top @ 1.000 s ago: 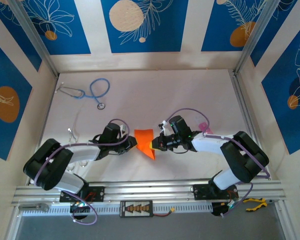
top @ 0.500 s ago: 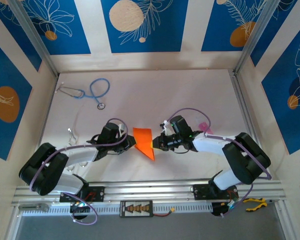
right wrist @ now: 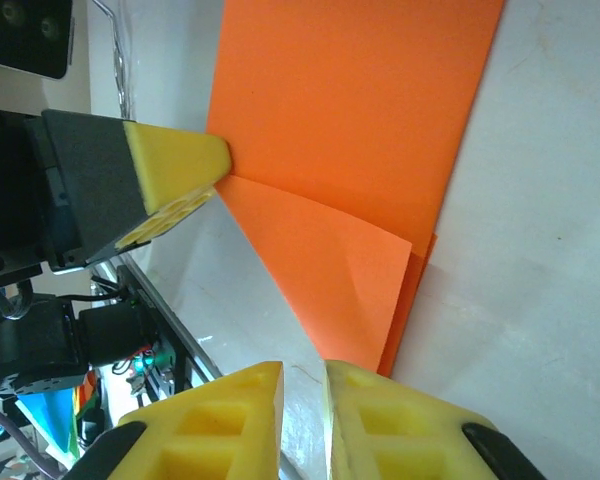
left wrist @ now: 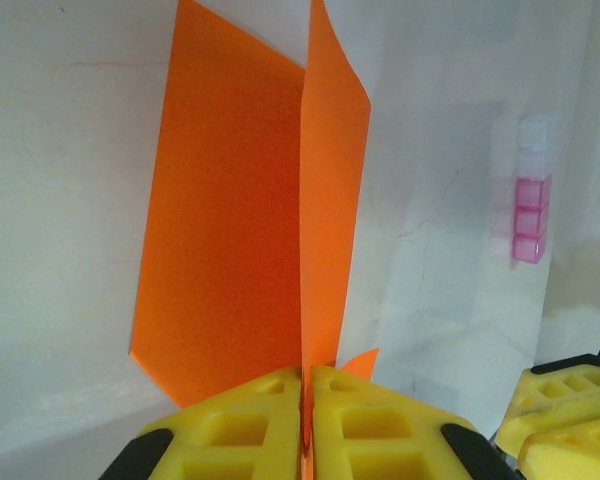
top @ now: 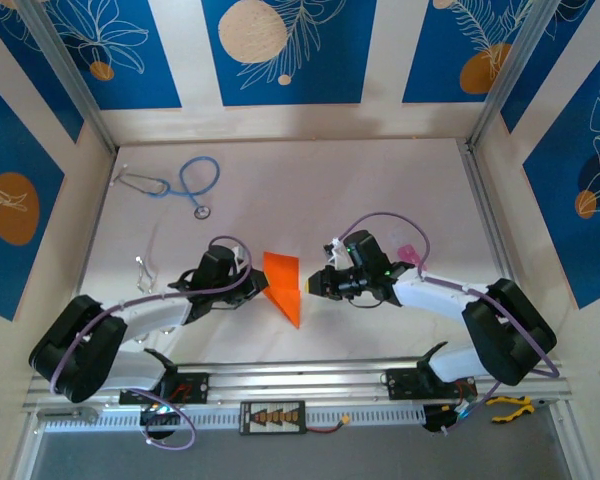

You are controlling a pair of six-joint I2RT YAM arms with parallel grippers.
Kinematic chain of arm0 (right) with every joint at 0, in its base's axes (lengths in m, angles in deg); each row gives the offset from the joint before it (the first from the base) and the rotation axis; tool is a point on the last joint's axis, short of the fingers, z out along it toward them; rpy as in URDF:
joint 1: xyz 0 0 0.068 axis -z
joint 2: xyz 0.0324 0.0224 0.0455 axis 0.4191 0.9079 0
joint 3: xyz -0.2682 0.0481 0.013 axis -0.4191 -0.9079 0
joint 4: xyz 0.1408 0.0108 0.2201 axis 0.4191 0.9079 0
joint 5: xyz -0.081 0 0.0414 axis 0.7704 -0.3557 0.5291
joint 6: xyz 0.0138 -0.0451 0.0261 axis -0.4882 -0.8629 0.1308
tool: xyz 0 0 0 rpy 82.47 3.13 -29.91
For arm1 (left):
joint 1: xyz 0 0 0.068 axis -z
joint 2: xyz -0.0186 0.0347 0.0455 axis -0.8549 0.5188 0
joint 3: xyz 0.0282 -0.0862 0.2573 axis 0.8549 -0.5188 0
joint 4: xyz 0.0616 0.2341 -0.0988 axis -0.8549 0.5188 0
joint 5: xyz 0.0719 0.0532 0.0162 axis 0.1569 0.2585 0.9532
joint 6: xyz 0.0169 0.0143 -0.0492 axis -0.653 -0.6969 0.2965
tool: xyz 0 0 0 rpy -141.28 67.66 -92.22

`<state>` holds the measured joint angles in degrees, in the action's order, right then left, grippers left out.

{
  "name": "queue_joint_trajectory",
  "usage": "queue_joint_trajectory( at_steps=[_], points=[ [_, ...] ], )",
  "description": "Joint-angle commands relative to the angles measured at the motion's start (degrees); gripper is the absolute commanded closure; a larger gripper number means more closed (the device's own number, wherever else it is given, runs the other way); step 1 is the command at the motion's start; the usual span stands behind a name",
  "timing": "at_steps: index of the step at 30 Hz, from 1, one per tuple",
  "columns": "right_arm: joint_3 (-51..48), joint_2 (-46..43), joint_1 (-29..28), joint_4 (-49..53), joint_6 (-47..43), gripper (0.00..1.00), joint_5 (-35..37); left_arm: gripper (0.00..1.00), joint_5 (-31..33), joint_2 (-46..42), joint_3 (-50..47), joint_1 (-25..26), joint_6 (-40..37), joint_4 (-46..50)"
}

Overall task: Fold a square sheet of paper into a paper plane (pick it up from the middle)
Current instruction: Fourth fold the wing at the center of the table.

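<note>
Progress check: barely into the folding, I'd say. Left claw (left wrist: 303, 385) is pinched tight on the left edge of the orange paper (left wrist: 230, 230), right at a crease. One flap stands up on edge from that crease while the other hangs out above the table (top: 380, 190). Right claw (right wrist: 303, 375) sits just off the paper's pointed near corner, jaws a crack apart with nothing between them, so it isn't gripping anything as far as I can see.

From above, the paper sits between the two claws, toward the near side of the table. It reads as a wedge with its point toward the arms, not a plain square.

So what's done: sheet is off the table and at least one fold is in. There may be a second layer at that corner, since a darker sliver peeks out from under the top flap in the right wrist view. What's left: pretty much the whole plane. No narrow dart, no wings, and the crease looks soft. My guess is the step in hand is setting this fold.

Further out, a little pink block (left wrist: 530, 215) sits off to the right, well apart from the paper. A blue stethoscope (top: 195, 185) lies at the far left, not involved.
</note>
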<state>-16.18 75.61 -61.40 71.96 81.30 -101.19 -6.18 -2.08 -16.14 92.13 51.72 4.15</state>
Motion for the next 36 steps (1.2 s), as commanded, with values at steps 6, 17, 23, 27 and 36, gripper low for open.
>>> queue_joint_trajectory(
  at_steps=[6, 17, 23, 27, 36],
  points=[
    [1.97, -2.76, -3.68, 2.43, -4.52, 0.81, 4.77, 0.91, 2.66, -2.94, -1.34, -0.72, 0.05, 2.89],
    [-0.69, -8.93, -13.23, -1.86, -14.74, 0.8, 20.14, 0.92, 4.42, -5.5, -1.93, -0.74, 0.7, 4.35],
    [-4.1, -11.58, -20.06, -6.76, -24.96, 0.79, 29.41, 0.92, 4.56, -6.01, -1.72, -0.71, 0.89, 4.8],
    [-3.96, -10.39, -23.99, -7.63, -30.56, 0.78, 31.85, 0.94, 5.15, -6.42, -1.92, -0.72, 2.07, 4.89],
    [0.07, -1.01, -30.91, -7.54, -33.22, 0.75, 37.12, 0.96, 7.39, -7.37, -1.91, -0.49, 5.44, 3.76]
  ],
)
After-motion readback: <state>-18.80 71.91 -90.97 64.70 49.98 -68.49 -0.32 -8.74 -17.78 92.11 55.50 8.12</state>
